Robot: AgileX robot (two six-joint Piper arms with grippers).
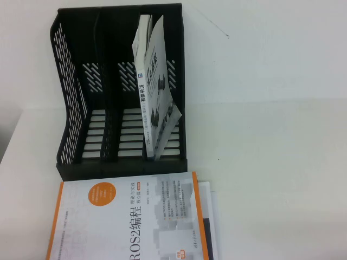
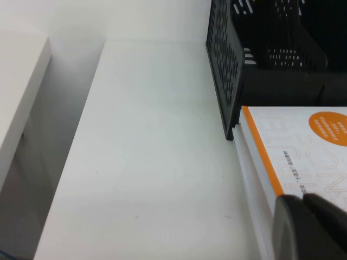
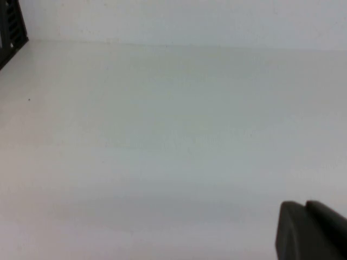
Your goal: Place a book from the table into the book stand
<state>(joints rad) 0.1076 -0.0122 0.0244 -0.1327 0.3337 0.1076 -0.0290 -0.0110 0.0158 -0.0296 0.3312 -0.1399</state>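
Note:
The book (image 1: 135, 222), a white paperback with orange edge strips, an orange circle and "ROS2" text, lies flat on the table (image 1: 271, 108) just in front of the book stand (image 1: 70, 135). The black book stand has three slots; its left and middle slots are empty. Neither gripper shows in the high view. In the left wrist view my left gripper (image 2: 302, 199) is shut, over the book's (image 2: 303, 146) orange left edge, well in front of the stand. My right gripper (image 3: 304, 206) is shut and empty over bare table (image 3: 162, 135).
A grey-white book with car pictures (image 1: 154, 92) leans upright in the stand's right slot. Another white book or stack of pages (image 1: 209, 216) lies under the ROS2 book. A white ledge (image 2: 21, 108) borders the table on the left. The stand's corner (image 3: 11, 27) shows in the right wrist view.

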